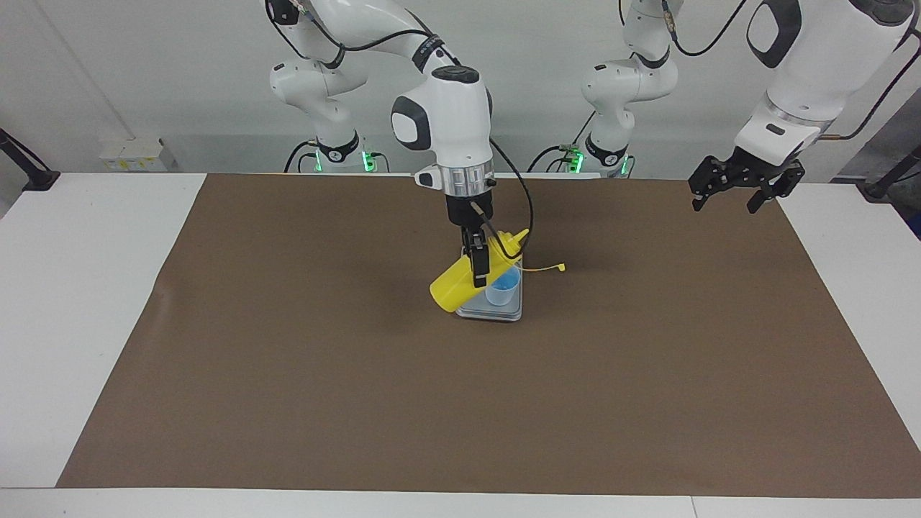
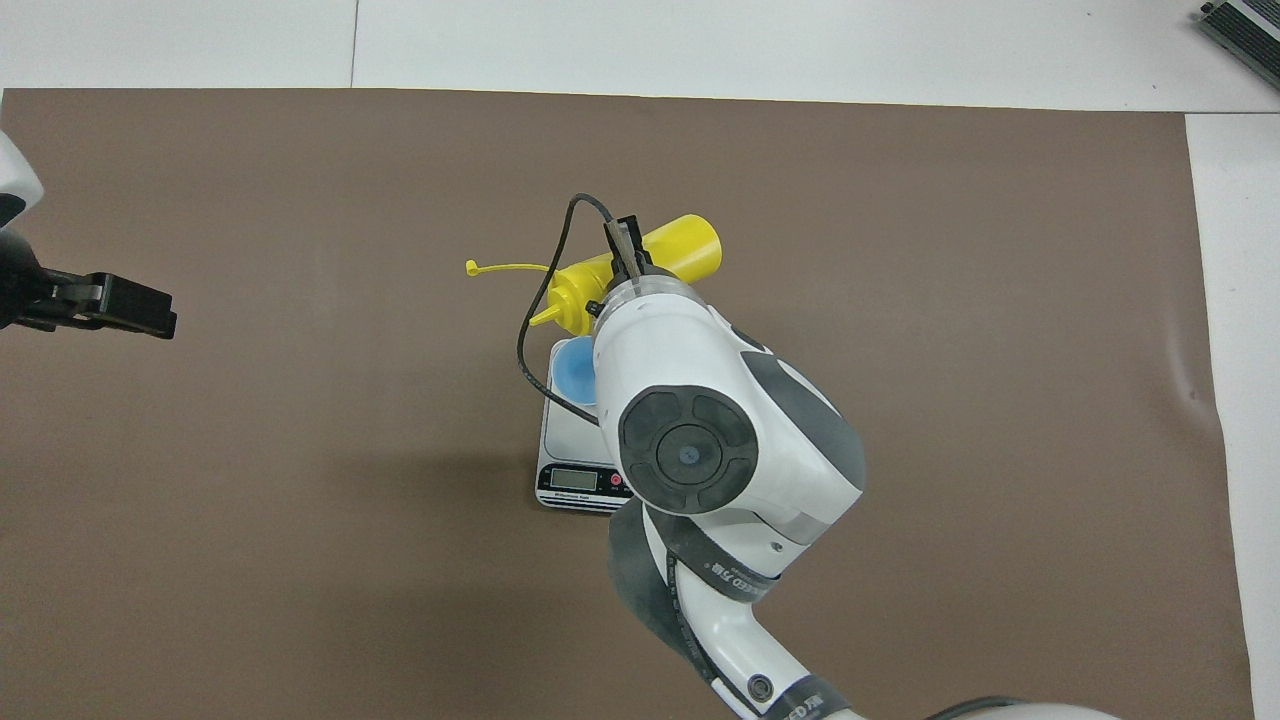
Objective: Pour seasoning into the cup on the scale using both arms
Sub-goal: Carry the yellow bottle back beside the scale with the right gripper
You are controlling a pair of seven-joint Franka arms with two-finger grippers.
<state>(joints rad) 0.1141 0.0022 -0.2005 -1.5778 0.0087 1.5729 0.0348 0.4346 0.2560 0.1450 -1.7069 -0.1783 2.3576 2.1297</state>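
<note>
My right gripper (image 1: 479, 276) is shut on the yellow seasoning bottle (image 1: 452, 289), gripping it around the middle. I hold the bottle slantwise over the scale (image 1: 492, 311), its cone nozzle (image 1: 516, 239) aimed toward the left arm's end. The loose cap hangs out on its tether (image 1: 550, 269). The light blue cup (image 1: 502, 288) stands upright on the scale's plate, beside and below the nozzle. From overhead the bottle (image 2: 672, 258), cup (image 2: 573, 368) and scale (image 2: 572, 445) show past my right wrist. My left gripper (image 1: 725, 204) (image 2: 150, 312) waits open, raised over the mat's edge at the left arm's end.
A brown mat (image 1: 288, 360) covers most of the white table (image 1: 65, 302). The scale's display strip (image 2: 572, 481) faces the robots. A grey device (image 2: 1240, 25) sits at the table's corner farthest from the robots, toward the right arm's end.
</note>
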